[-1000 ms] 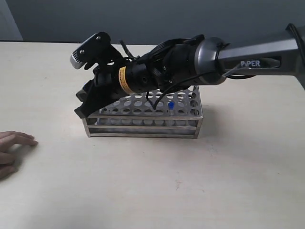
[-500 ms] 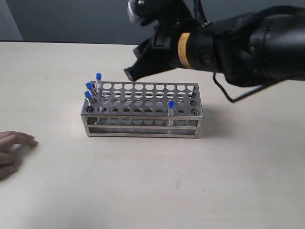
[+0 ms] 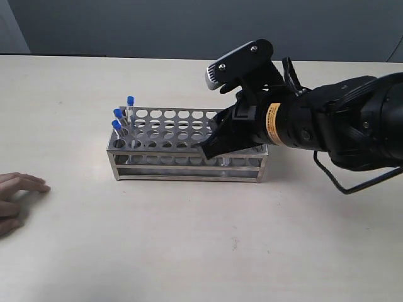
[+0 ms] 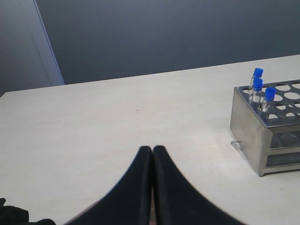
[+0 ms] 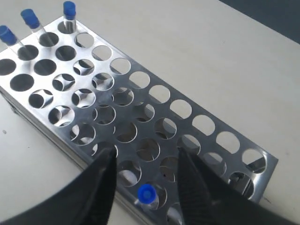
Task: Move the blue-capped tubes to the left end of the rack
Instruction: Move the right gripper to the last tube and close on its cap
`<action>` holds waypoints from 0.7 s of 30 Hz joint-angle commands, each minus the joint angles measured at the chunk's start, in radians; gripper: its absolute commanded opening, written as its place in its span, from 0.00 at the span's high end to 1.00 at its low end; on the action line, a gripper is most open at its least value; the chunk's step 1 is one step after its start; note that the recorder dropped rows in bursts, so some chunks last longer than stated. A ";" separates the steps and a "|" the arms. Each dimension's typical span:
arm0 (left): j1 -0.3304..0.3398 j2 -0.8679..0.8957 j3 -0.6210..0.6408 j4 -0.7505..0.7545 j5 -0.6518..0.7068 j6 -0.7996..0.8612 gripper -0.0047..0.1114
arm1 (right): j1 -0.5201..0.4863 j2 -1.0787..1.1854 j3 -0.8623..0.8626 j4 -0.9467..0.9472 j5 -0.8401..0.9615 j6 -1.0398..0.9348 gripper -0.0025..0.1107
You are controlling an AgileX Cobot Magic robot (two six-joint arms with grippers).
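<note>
The steel rack (image 3: 189, 178) stands mid-table. Three blue-capped tubes (image 3: 130, 100) (image 3: 117, 114) (image 3: 116, 125) stand in holes at its left end; their caps (image 5: 69, 9) also show in the right wrist view. A fourth blue-capped tube (image 5: 146, 192) stands alone in the front row toward the right. My right gripper (image 5: 146, 152) hovers open just above it, one finger on each side, not touching. In the exterior view that gripper (image 3: 211, 148) hides this tube. My left gripper (image 4: 152, 149) is shut and empty, well left of the rack (image 4: 248, 126).
A person's hand (image 3: 16, 192) rests on the table at the left edge. The bulky right arm (image 3: 327, 126) reaches in over the rack's right end. Bare tabletop lies in front of the rack.
The right gripper left the rack's left end, rose, then swung right and down over the lone tube, its jaws now wider. Three tubes stand at the left end.
</note>
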 commanded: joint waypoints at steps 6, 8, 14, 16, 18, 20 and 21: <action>-0.004 0.003 -0.005 -0.005 -0.008 -0.001 0.95 | -0.003 0.061 0.006 0.009 0.039 0.020 0.44; -0.004 0.003 -0.005 -0.005 -0.008 -0.001 0.95 | -0.003 0.097 0.006 0.009 0.077 0.038 0.45; -0.004 0.003 -0.005 -0.005 -0.008 -0.001 0.95 | -0.003 0.133 0.006 -0.137 0.138 0.178 0.49; -0.004 0.003 -0.005 -0.005 -0.008 -0.001 0.95 | -0.003 0.133 0.006 -0.177 0.146 0.264 0.49; -0.004 0.003 -0.005 -0.005 -0.008 -0.001 0.95 | -0.003 0.137 0.004 -0.177 0.150 0.290 0.49; -0.004 0.003 -0.005 -0.005 -0.008 -0.001 0.95 | -0.003 0.146 0.004 -0.177 0.141 0.290 0.49; -0.004 0.003 -0.005 -0.005 -0.008 -0.001 0.95 | -0.003 0.151 0.004 -0.177 0.127 0.290 0.49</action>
